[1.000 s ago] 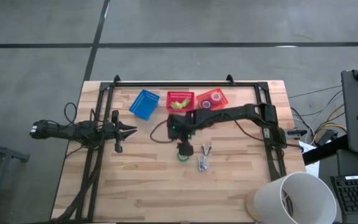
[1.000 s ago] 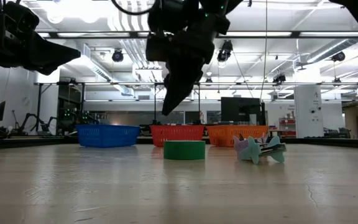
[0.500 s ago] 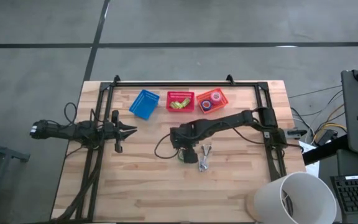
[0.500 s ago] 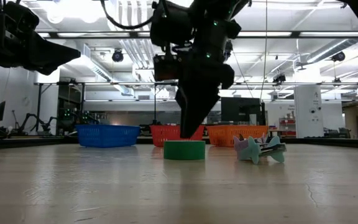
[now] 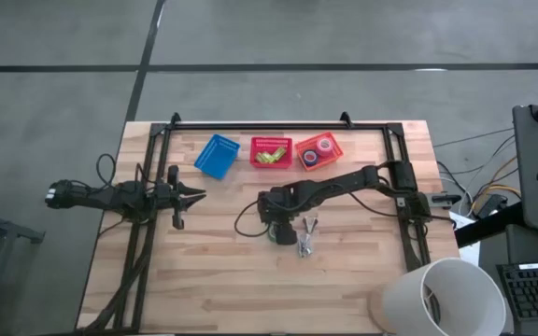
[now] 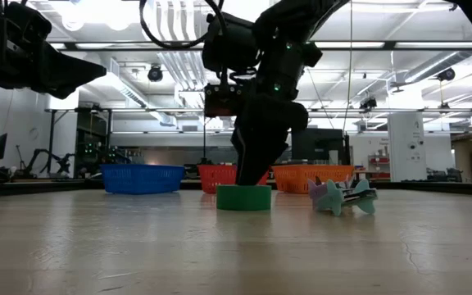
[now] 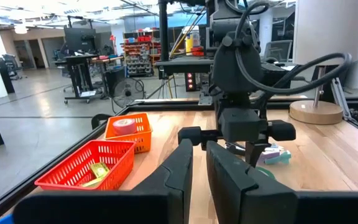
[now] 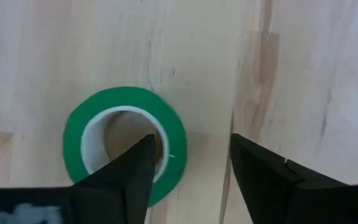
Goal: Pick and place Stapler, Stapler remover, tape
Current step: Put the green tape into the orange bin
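Observation:
A green tape roll [image 5: 275, 234] lies flat on the table, also seen in the low view [image 6: 243, 197] and in the right wrist view [image 8: 126, 146]. My right gripper [image 8: 191, 142] is open and lowered over it from above [image 6: 253, 174]. One finger [image 8: 138, 158] stands in the roll's centre hole. The other finger [image 8: 260, 165] stands outside the roll, with bare table between them. Pastel staple removers [image 5: 306, 238] lie just right of the roll [image 6: 342, 197]. My left gripper [image 5: 194, 196] waits slightly open at the table's left [image 7: 194, 163]. My right gripper straddles the wall of the green tape roll [image 8: 173, 146] from above, pointing down. I cannot tell whether the inner finger touches the wall. The outer finger stands apart from it. The roll lies flat on the table.
Three baskets stand along the far edge: blue [image 5: 218, 156], red [image 5: 271, 151] with yellow-green items, and orange [image 5: 318, 150] holding a red-pink roll and a blue roll. A white round object [image 5: 437, 297] sits at the near right corner. Bare wood lies near the front edge.
My right gripper has come down over the green roll, shifting slightly toward the near edge, until its fingertips reach the roll's height. The roll and the staple removers have stayed in place.

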